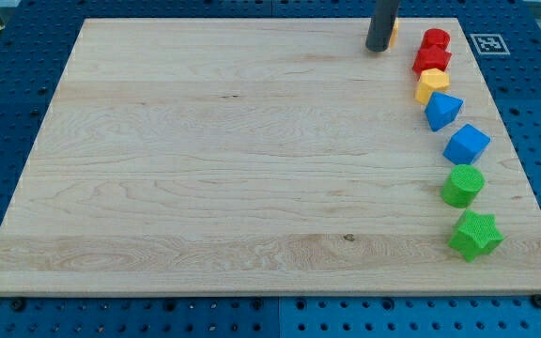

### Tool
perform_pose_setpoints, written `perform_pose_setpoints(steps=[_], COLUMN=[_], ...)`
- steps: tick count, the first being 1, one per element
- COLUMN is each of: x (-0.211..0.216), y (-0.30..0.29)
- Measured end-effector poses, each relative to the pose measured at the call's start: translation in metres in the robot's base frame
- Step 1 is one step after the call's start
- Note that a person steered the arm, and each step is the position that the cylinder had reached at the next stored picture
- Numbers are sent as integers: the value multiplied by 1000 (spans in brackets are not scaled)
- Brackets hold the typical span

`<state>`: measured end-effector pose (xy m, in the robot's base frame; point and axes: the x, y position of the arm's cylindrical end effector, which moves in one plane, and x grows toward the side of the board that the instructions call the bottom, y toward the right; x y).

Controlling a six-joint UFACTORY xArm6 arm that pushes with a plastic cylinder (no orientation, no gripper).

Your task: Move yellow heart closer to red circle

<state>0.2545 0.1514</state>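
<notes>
Blocks lined along the board's right edge, rod at the far side

Nearest the camera, a green star-shaped block (pixel 475 235) sits close to the bottom right corner of the pale wooden board (pixel 233 160). Taking that star as the landmark, a green round block (pixel 463 185) lies just above it, then a blue cube-like block (pixel 467 144), then a blue triangular block (pixel 442 110), each farther up the view and close to its neighbour. Beyond those comes a yellow hexagon block (pixel 431 85), touching the blue triangle below it and a red block (pixel 432 61) above it whose shape I cannot make out. A second red block, the red circle (pixel 436 39), is farthest from the star in the column. Up and to the view's left of the star, at the board's top edge, my tip (pixel 378 49) rests on the wood; the arm has no gripper and holds nothing. A small orange-yellow block (pixel 394 34), mostly hidden, sits against the rod's right side. The tip is left of the red blocks, right by the heart, that mostly hidden block.
</notes>
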Motion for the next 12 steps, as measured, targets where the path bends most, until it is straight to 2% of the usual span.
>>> perform_pose_setpoints(steps=[9, 12], x=[-40, -37], y=[-13, 30])
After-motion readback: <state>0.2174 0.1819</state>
